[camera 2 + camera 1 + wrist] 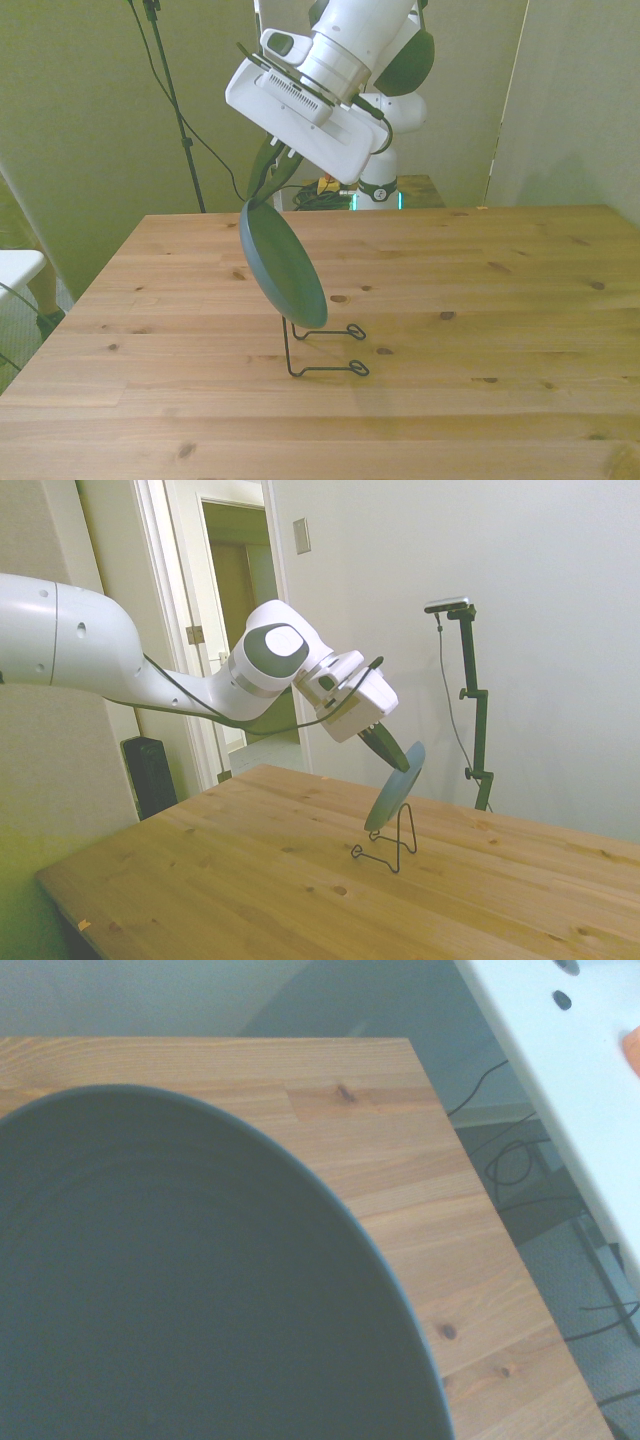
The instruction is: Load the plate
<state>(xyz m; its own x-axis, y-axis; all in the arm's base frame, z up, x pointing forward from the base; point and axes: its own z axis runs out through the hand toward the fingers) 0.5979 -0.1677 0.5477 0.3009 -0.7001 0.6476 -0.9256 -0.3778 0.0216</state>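
Observation:
The teal-green plate is held tilted on edge, its lower rim just above the base of the small black wire stand on the wooden table. My gripper is shut on the plate's upper rim, with the dark fingers pinching the edge. In the wrist view the plate fills most of the picture, with the table's corner beyond it.
The wooden table spreads wide around the stand. Beyond the table's far edge in the front view sit cables and a small white object at the front view's left. A doorway is behind the arm.

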